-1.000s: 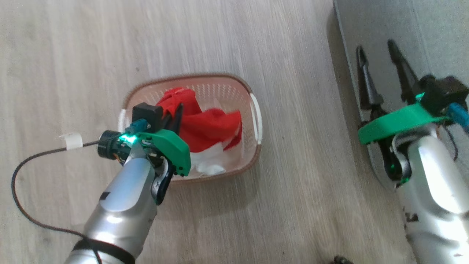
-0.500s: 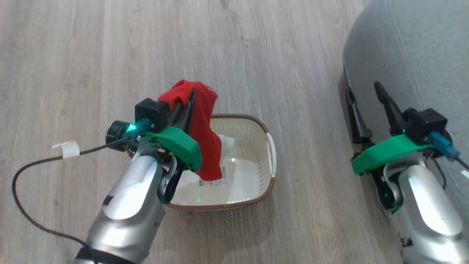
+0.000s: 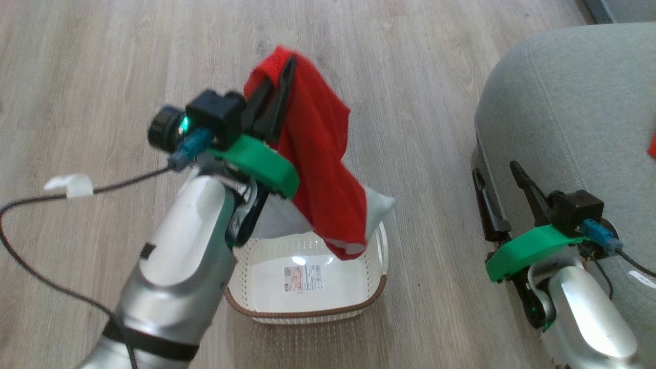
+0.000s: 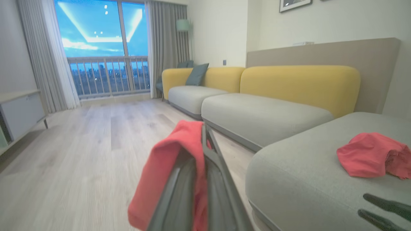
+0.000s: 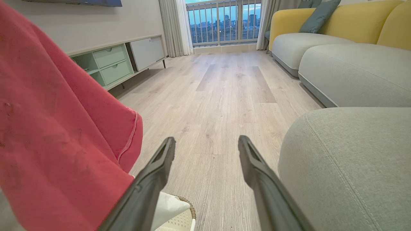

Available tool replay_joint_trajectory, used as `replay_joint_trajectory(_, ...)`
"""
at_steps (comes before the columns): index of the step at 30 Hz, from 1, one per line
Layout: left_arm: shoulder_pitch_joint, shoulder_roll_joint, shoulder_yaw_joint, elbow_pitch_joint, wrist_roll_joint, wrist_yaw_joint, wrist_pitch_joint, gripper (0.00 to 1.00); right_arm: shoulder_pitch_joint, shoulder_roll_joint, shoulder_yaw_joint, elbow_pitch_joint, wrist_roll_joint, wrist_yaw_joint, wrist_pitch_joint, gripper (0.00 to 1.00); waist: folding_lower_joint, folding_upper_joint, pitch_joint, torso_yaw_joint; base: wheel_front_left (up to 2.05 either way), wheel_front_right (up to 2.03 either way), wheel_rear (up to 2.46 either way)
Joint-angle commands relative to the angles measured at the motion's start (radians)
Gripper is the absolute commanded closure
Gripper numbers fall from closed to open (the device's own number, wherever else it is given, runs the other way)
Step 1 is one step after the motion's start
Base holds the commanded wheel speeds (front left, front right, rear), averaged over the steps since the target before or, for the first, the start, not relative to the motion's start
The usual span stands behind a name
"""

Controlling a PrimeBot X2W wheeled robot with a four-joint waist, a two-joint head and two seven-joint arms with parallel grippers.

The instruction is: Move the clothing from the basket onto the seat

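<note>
1. The left claw (image 3: 282, 69) was pressed shut on the top fold of a red garment (image 3: 328, 169), raised well above the basket (image 3: 307, 313).
2. The garment hung lengthwise from the claw, with its long axis running down. Its lower hem was over the basket's far rim, and a white part showed behind it. The basket floor was bare but for its label (image 3: 303, 278).
3. The seat (image 3: 574, 102) lay to the claw's right, across a strip of floor (image 3: 435, 154). I judged the coming move to be a handover, the right claw coming in to grasp the garment before the left let go.
4. The right claw (image 3: 496, 170) stood spread and empty just beside the seat's near edge, nearer the seat than the left, and between the garment and the seat.
5. A second garment (image 4: 369, 155) already lay bunched on the seat.
6. A second earlier the left claw was down in the basket with the cloth heaped inside. Half a second earlier the hem hung inside the basket. The camera had also shifted, showing more seat.
</note>
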Motion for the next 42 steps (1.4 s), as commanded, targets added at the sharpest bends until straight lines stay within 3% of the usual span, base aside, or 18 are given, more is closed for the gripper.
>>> replay_joint_trajectory(1,-0.091,0.012,0.027,-0.061,0.011,0.000,-0.013,1.00,-0.010,0.006,0.022,-0.027,0.002,0.000,-0.007,0.00,0.0001,-0.0001,-0.006,-0.003,0.00,0.00,0.00)
replay_joint_trajectory(13,-0.188,0.012,0.009,-0.122,0.016,0.011,-0.013,1.00,0.009,0.019,0.034,-0.018,0.000,0.000,-0.007,0.00,0.0001,-0.0001,-0.030,-0.009,0.00,0.00,0.00)
replay_joint_trajectory(18,-0.190,0.012,-0.006,-0.122,-0.003,0.012,-0.013,1.00,-0.027,0.040,0.065,-0.081,0.019,0.000,-0.007,0.00,0.0001,-0.0001,-0.026,-0.014,0.00,0.00,0.00)
replay_joint_trajectory(28,-0.192,0.012,-0.046,-0.127,-0.028,0.029,-0.013,1.00,-0.232,0.084,0.372,-0.195,0.109,0.000,-0.007,0.00,0.0001,-0.0001,-0.004,-0.014,0.00,0.00,0.00)
replay_joint_trajectory(34,-0.192,0.012,-0.084,-0.134,-0.049,0.039,-0.013,1.00,-0.348,0.099,0.476,-0.124,0.130,0.000,-0.007,0.00,0.0001,-0.0001,0.003,0.002,0.00,0.00,0.00)
replay_joint_trajectory(42,-0.193,0.012,-0.120,-0.143,-0.072,0.052,-0.013,1.00,-0.374,0.102,0.553,0.055,0.168,0.000,-0.007,0.00,0.0001,-0.0001,-0.003,0.021,0.00,0.00,0.00)
